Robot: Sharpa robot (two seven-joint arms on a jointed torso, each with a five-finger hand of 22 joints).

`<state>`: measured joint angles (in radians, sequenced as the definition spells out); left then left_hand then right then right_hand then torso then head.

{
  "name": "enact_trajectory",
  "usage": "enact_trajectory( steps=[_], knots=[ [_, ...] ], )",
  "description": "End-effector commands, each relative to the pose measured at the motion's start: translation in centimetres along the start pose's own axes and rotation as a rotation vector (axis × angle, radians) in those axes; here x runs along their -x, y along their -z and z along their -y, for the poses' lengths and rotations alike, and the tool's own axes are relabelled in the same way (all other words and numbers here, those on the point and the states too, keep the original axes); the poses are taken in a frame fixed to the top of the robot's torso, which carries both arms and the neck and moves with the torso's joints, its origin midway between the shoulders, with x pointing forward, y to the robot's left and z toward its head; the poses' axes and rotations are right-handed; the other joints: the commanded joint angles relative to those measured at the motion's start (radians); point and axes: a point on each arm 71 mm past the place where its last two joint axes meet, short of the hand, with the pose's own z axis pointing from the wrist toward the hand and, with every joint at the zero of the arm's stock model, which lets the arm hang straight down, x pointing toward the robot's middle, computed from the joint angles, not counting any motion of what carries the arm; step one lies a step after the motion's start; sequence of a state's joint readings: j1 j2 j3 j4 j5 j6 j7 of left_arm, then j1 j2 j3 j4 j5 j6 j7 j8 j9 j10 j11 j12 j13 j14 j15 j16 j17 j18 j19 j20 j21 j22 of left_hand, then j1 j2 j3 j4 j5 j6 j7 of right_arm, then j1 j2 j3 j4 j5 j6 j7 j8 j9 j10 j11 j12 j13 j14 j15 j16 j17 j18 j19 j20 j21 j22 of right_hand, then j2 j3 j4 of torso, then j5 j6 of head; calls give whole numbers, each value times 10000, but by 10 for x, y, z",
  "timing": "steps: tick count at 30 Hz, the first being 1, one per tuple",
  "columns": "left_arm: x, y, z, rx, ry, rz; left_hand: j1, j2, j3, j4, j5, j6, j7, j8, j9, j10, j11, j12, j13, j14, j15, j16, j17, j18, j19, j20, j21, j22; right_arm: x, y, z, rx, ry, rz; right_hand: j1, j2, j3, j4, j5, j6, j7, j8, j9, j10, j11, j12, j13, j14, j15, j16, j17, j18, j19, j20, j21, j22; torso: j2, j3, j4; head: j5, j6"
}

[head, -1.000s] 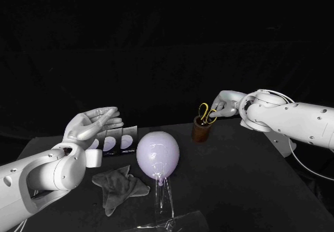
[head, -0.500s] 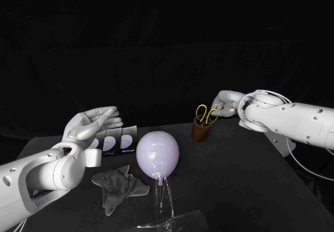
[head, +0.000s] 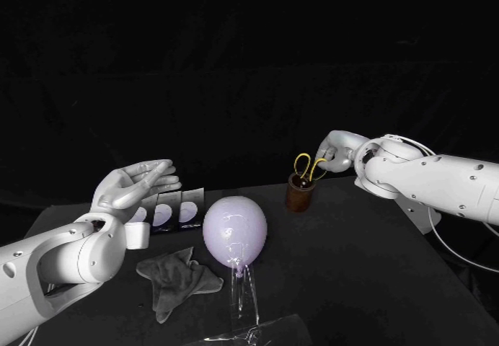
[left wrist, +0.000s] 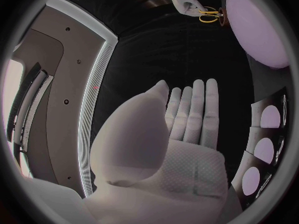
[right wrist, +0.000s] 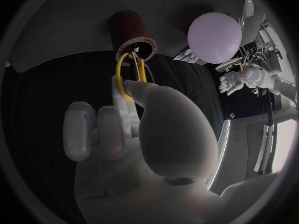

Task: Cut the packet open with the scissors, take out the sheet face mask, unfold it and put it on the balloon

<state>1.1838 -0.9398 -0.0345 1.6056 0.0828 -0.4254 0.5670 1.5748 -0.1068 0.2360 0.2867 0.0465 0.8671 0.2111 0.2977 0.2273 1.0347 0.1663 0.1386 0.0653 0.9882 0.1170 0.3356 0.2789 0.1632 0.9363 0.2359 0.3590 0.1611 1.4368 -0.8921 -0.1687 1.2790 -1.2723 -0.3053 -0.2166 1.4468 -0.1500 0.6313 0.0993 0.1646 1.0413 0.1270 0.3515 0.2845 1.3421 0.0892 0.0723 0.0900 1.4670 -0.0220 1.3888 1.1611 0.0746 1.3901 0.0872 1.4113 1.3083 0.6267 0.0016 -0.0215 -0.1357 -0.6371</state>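
Pinching yellow loop-handled scissors [head: 308, 167], upright in brown cylindrical cup [head: 299, 196], with right hand [head: 334, 153]; holding left hand [head: 133, 184] raised, flat-open, empty.

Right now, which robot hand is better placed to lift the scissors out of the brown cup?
Right. The right robot hand pinches the yellow handle of the scissors above the brown cup. The left robot hand is open, palm sideways, near the packets, on the balloon's other side.

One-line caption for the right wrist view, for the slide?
Right hand pinches the yellow handle of the scissors standing in the brown cup, the balloon beyond.
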Motion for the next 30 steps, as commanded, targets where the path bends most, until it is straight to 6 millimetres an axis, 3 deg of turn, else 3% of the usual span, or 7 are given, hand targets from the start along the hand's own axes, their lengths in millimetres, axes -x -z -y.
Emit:
enact_trajectory(
  steps=[1, 9, 11, 15, 27, 29, 30],
  knots=[
    [-1, -2, 1, -75, 103, -112, -37, 48, 63, 11, 30, -1, 58, -59, -15, 79, -17, -40, -9, 11, 42, -51, 14, 198, -46, 17, -36, -14, 12, 0, -1, -281, -577, 794, -160, -1, 167, -97, 51, 2, -59, 92, 72, 562, -448, -49, 19, 297, -58, 41, -15, -140, 35, -50, 59, 100, -4, 0, -1, -30, 20],
    [1, -6, -2, -48, 97, -111, -57, 9, 63, 8, 28, -1, 45, -82, -30, 92, -18, -93, -9, -51, 58, -114, 12, 178, -105, 41, -78, -41, 40, -1, -9, -447, -1143, 1219, -424, -21, 402, -326, 143, -27, -73, 177, 210, 616, -460, -56, 48, 301, -70, 54, -10, -156, 80, -64, 101, 189, -26, -11, -1, -62, 52],
    [0, -8, -3, -23, 106, -148, -117, -51, 91, 2, 27, 21, 62, -142, -72, 151, -1, -247, -4, -151, 96, -273, 27, -45, -886, 329, -566, -284, 48, -1, -11, -549, -1438, 1161, -450, -6, 454, -368, 177, -38, -76, 185, 231, 620, -463, -58, 52, 304, -74, 63, 5, -162, 100, -67, 119, 220, -28, -18, -6, -59, 69],
    [0, -12, -5, 4, 90, -244, -189, -116, 90, 7, 25, 15, 83, -212, -117, 175, 28, -397, -1, -275, 146, -460, 30, -203, -1563, 521, -1010, -514, 63, 0, -17, -681, -1698, 810, -589, -9, 592, -511, 373, -54, -78, 226, 310, 659, -466, -52, 75, 314, -78, 89, 42, -168, 117, -75, 136, 257, -47, -25, -1, -69, 110],
    [-1, -40, -13, -103, -254, -735, -263, -173, 52, -8, 23, -133, 125, -382, -208, 239, 74, -583, 5, -574, 242, -818, -20, -151, -1668, 545, -1165, -645, 93, -16, -60, -952, -2110, -81, -679, 10, 680, -611, 419, -71, -82, 252, 367, 671, -471, -57, 89, 298, -84, 60, -30, -148, 62, -80, 87, 189, -40, -43, -3, 98, 288],
    [-1, -48, -14, -132, -347, -793, -270, -178, 41, -13, 24, -135, 128, -409, -224, 265, 91, -638, 6, -673, 273, -941, -47, -313, -1955, 563, -1365, -755, 91, -23, -72, -848, -2405, 39, -709, 32, 711, -644, 376, -71, -87, 264, 388, 686, -475, -53, 98, 292, -86, 50, -54, -142, 45, -82, 72, 168, -29, -38, -15, 149, 300],
    [-1, -52, -14, -143, -402, -810, -292, -178, 27, -10, 28, -126, 137, -418, -231, 278, 101, -663, 7, -820, 313, -1059, -85, -504, -2263, 584, -1560, -850, 89, -26, -78, -790, -2557, 106, -727, 50, 740, -674, 333, -76, -89, 271, 404, 694, -479, -52, 103, 292, -88, 52, -51, -145, 54, -84, 79, 183, -28, -38, -3, 165, 309]
  ],
)
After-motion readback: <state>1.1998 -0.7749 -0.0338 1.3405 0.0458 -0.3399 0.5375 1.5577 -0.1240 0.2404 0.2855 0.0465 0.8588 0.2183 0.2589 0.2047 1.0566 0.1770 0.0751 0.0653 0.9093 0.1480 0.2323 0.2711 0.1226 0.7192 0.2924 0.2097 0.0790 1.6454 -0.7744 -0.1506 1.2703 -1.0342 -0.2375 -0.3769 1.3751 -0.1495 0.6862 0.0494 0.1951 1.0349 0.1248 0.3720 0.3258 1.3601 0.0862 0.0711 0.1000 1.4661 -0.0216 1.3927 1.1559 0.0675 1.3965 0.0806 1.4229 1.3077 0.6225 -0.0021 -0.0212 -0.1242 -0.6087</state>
